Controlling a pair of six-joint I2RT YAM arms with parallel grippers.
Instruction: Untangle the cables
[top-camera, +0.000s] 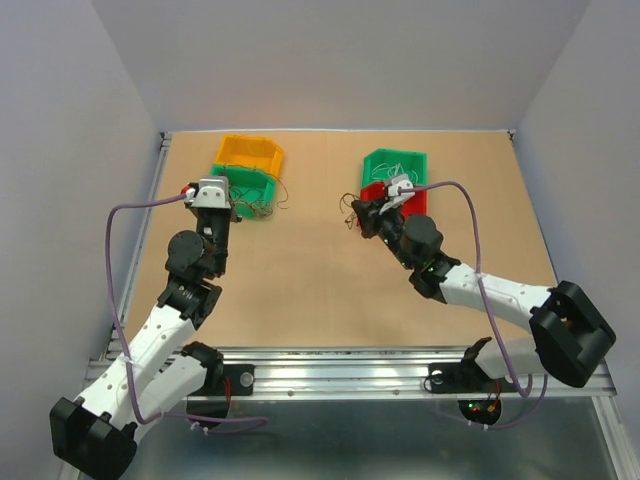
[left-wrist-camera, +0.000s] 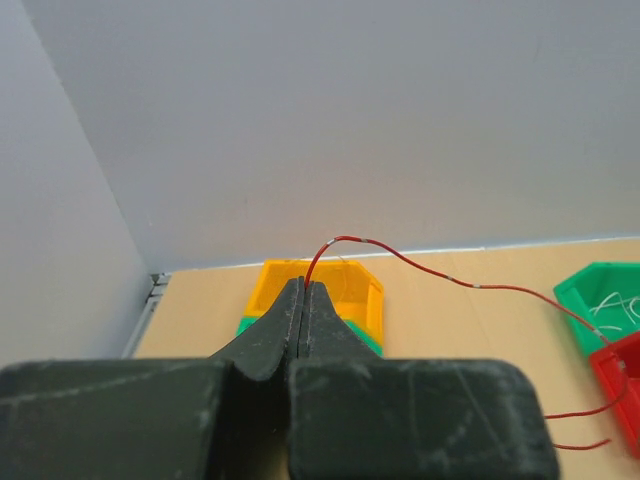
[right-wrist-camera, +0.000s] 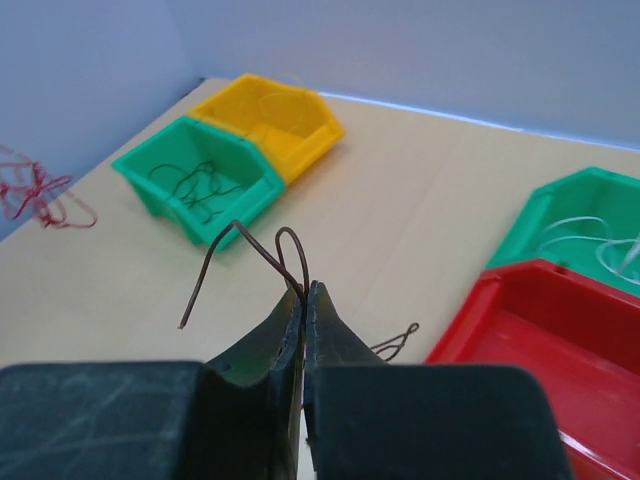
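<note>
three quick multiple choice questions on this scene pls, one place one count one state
1. Where is the yellow bin?
A) back left of the table, beside a green bin
B) back right corner
C) near edge

2. How many bins are on the table?
A) two
B) four
C) six

3. The left hand is:
A) wide open
B) shut on nothing
C) shut on a red wire

Answers:
1 A: the top view shows it back left.
2 B: one yellow, two green, one red.
3 C: the wire runs out from between its closed fingers.
</note>
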